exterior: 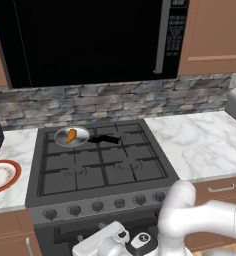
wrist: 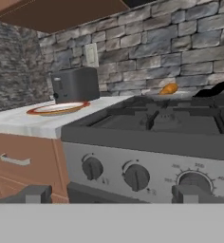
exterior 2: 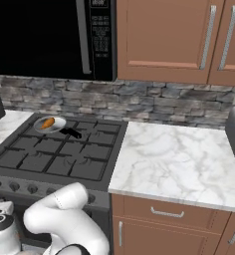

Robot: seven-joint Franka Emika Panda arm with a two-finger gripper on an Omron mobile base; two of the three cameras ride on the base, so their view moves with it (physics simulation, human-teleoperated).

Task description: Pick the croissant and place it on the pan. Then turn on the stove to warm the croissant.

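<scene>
A: The croissant (exterior: pixel 71 135) is seen lying in the pan (exterior: pixel 79 140), on the back left burner of the stove (exterior: pixel 102 165). That part of the job can be judged done.

B: And the gripper (wrist: pixel 111 194) is held low in front of the range, jaws spread wide, nothing between them. The knobs are faced squarely: one knob (wrist: pixel 136 177) sits just ahead, a second knob (wrist: pixel 92 168) to its left in the hand view.

A: The knob is likely to be stiff and hard, light to turn, perhaps a little slick on its round face. It would best be taken across its rim, fingers on opposite sides, so a twist can be given.

B: Which knob feeds the back left burner cannot be told from here.

A: As for the pastry, it would be expected to be soft, flaky and easily crushed. Its long axis is laid roughly along the pan's near-to-far line in the left base view, slightly tilted.

B: The pan handle (exterior: pixel 106 139) is pointed to the right, across the grates. The red-rimmed plate (exterior: pixel 2 176) is left bare on the counter to the left.
</scene>
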